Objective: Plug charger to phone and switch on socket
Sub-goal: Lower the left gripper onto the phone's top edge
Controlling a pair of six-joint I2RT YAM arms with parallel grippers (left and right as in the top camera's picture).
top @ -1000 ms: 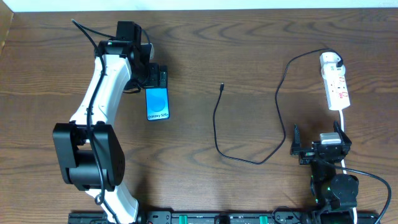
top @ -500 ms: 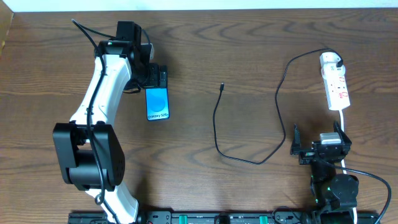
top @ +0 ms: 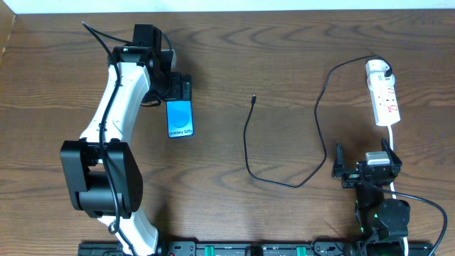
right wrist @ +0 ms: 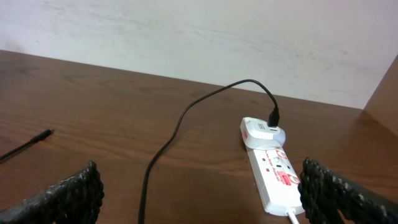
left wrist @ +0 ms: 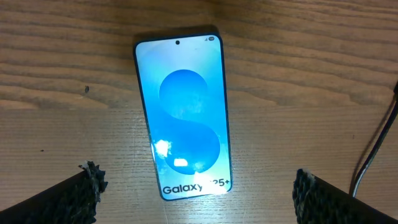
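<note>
One phone (left wrist: 183,115) lies flat just under the left gripper's (left wrist: 198,180) wide-apart, empty jaws.

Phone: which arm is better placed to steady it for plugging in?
Left, probably. The left gripper hovers over the phone, its open jaws flanking it in the wrist view without touching. The right gripper sits far off, below the socket.
</note>
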